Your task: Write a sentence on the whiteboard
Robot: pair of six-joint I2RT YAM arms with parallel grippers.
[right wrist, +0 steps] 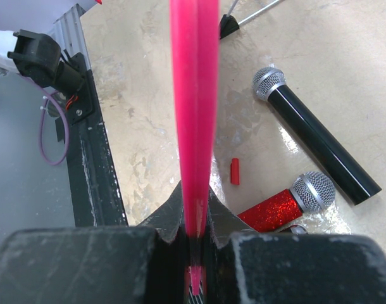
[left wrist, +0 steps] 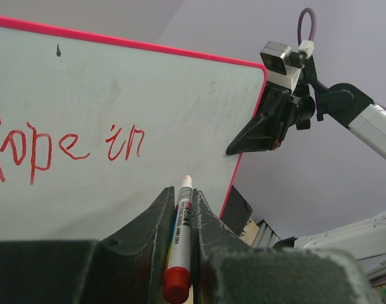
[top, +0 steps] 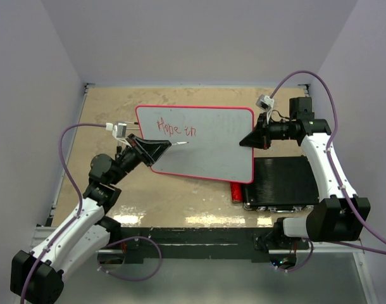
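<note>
Whiteboard point(top: 212, 152) edge inside right gripper point(top: 244, 142)

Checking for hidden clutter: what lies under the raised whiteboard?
Beneath the whiteboard, the right wrist view shows a black microphone, a red glitter microphone and a small red cap on the table. From above, the board hides most of them.

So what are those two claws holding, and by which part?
The left gripper pinches a marker around its barrel, with the tip sticking out. The right gripper clamps the whiteboard by its right edge.
</note>
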